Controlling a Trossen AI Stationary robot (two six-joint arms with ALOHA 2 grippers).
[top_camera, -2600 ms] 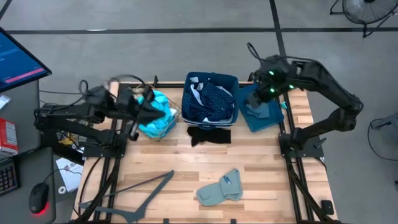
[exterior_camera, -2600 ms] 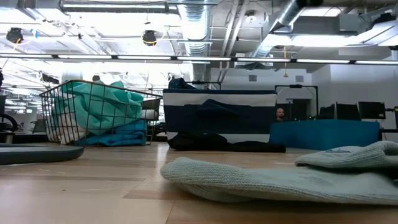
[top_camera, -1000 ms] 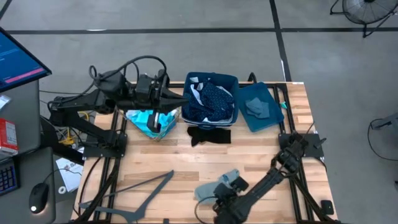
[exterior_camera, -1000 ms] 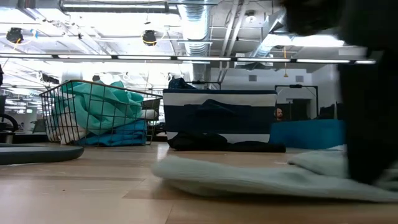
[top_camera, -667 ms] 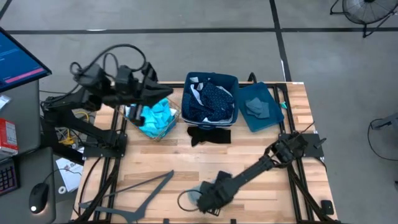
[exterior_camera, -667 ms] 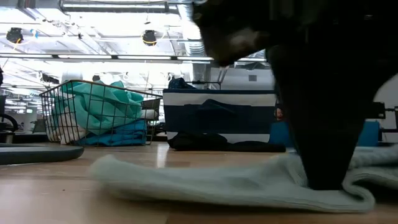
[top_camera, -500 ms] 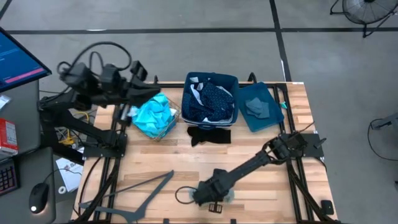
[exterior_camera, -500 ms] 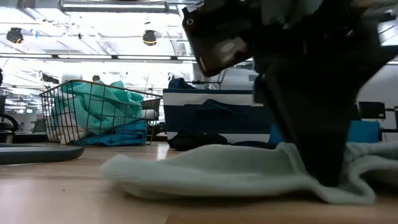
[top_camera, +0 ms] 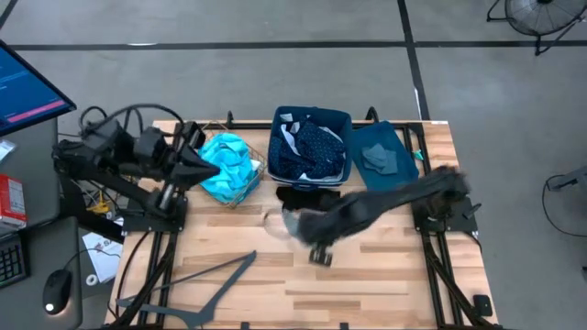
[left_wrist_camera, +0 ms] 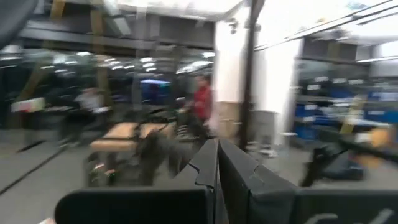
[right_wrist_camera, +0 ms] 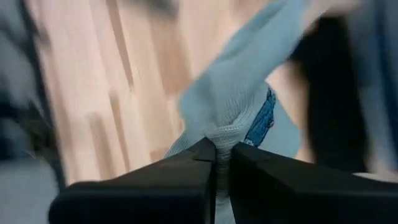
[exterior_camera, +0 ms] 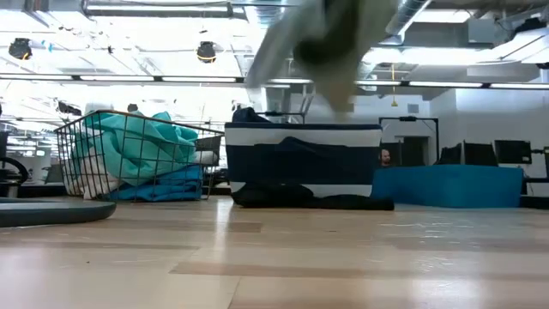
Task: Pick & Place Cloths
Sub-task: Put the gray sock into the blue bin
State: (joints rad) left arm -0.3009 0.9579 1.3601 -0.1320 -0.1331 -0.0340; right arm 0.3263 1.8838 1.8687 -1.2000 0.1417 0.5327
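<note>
The right end effector (right_wrist_camera: 216, 163), clamped on the grey-green cloth (right_wrist_camera: 236, 93), carried it above the worktop (top_camera: 385, 266) near the blue bin (top_camera: 312, 147). The left end effector (left_wrist_camera: 217, 163), fingers together, hung beside the wire basket (top_camera: 229, 170).

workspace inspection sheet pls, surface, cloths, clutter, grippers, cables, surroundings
surface: wooden table, front right part bare.
job's things: grey-green cloth lifted off the table, pinched in the right gripper; turquoise cloth in the wire basket; navy dotted cloth in the dark blue bin; black cloth on the table in front of that bin.
clutter: grey hanger at the front left; blue tray right of the bin.
grippers: right shut on the cloth, mid-table; left gripper shut, holding nothing, left of the basket.
cables: black loops on the left arm.
surroundings: a person far behind the table.
</note>
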